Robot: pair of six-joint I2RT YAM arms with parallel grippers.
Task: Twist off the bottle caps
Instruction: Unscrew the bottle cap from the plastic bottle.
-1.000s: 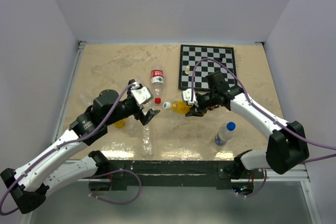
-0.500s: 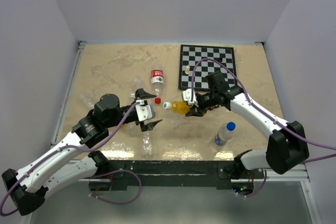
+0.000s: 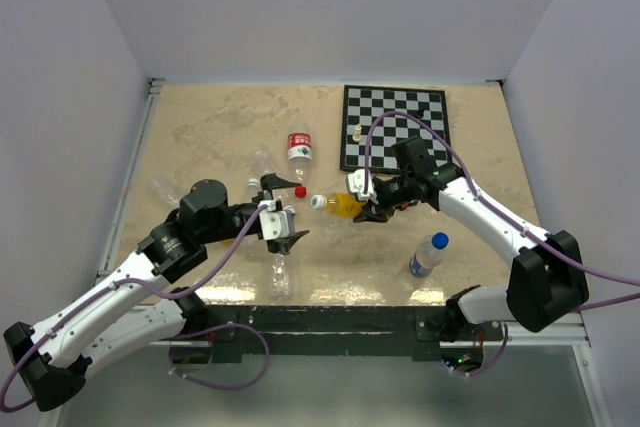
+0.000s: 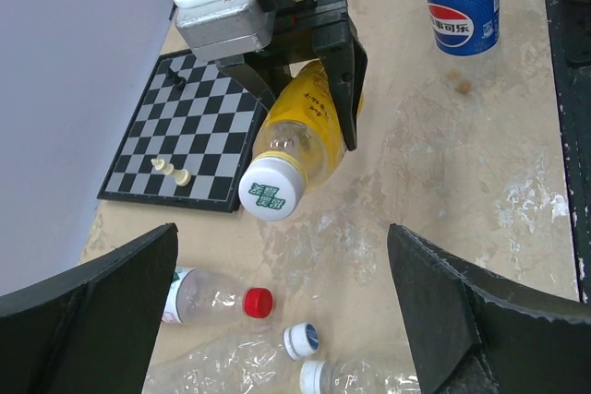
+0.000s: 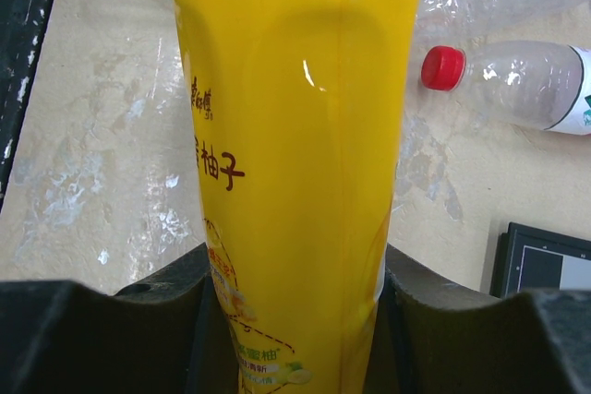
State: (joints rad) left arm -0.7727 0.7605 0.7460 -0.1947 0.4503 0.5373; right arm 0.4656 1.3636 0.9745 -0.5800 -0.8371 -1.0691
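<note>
Right gripper (image 3: 368,207) is clamped on the orange bottle (image 3: 346,206) mid-frame, its white cap (image 4: 270,188) facing the left gripper (image 3: 298,212), whose jaws are spread wide. Next, I'd say, that gripper must close round the cap and twist.

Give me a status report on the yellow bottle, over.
Right hand shut on yellow bottle, white cap on. Left hand open, facing the cap, not touching. Nothing between them.

Pale lavender walls (image 3: 300,7) on three sides; beige marbled tabletop (image 3: 210,127) below.
</note>
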